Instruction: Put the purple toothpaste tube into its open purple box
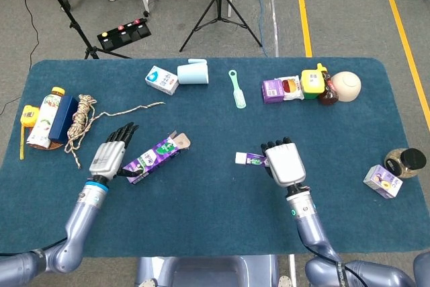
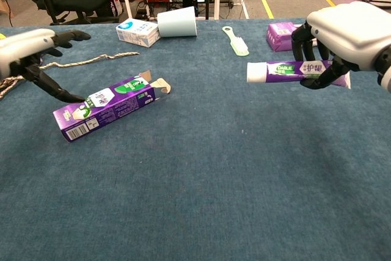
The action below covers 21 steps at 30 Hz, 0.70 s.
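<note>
Right hand (image 2: 345, 32) grips the purple toothpaste tube (image 2: 287, 71) above the table, white cap pointing toward the left hand (image 2: 27, 53), whose fingers spread apart just over the open purple box (image 2: 107, 107).

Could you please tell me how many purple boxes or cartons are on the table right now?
3: the open toothpaste box by the left hand, one at the far edge beside the yellow-lidded container, and one near the right edge by the jar.
</note>
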Motion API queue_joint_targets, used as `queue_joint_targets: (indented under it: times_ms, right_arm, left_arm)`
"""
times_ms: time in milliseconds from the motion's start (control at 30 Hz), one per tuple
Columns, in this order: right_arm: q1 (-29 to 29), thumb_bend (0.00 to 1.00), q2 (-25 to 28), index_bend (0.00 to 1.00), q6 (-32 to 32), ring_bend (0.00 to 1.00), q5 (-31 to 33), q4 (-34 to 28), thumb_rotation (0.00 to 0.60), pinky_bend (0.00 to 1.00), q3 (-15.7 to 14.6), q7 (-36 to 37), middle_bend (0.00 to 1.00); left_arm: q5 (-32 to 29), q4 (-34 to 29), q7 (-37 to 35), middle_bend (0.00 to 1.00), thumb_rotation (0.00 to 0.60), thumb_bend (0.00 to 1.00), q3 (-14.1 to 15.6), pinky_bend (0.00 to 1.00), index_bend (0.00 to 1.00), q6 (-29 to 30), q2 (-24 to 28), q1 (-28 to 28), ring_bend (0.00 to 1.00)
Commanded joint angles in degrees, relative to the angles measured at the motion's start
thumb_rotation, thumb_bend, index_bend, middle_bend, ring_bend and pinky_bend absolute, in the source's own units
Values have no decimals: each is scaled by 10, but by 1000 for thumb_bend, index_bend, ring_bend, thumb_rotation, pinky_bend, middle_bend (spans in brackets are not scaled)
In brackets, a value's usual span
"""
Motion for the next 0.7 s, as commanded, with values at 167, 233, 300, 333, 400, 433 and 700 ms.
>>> queue_joint_targets:
  times_ms: [167, 233, 300, 333, 400, 433, 700]
  right_arm:
    - [3, 495, 1, 574, -3, 577, 8, 5, 600, 430, 4, 2, 591]
    - [3, 499, 1, 575, -4, 577, 8, 6, 600, 430, 3, 3, 591]
    - [3, 500, 2, 575, -3, 577, 8, 7, 600, 430, 2, 4, 591]
    - [3, 500, 1, 575, -3, 577, 8, 8, 600, 430, 2, 5, 591]
    - [3, 501, 2, 575, -3, 577, 8, 7, 600, 430, 2, 6, 591]
    - [3, 501, 3, 575, -2, 577, 7, 7, 600, 430, 2, 6, 591]
    - [2, 501, 11, 575, 2, 577, 8, 0, 600, 430, 5, 8, 591]
  left_arm:
    - [-22, 78, 25, 0, 600, 80, 10, 74, 0, 24, -85, -23, 0]
    - [-29, 86, 29, 0, 600, 80, 10, 74, 0, 22, -93, -26, 0]
    - [-41, 92, 31, 0, 600, 80, 9, 73, 0, 16, -100, -28, 0]
    - [-47, 93, 29, 0, 600, 80, 9, 73, 0, 12, -103, -29, 0]
    - [-54, 99, 32, 0, 600, 80, 9, 73, 0, 9, -107, -31, 0]
    - [-56, 105, 34, 0, 600, 80, 9, 73, 0, 10, -110, -32, 0]
    - [-60, 159, 35, 0, 600, 83, 3, 73, 0, 5, -119, -42, 0]
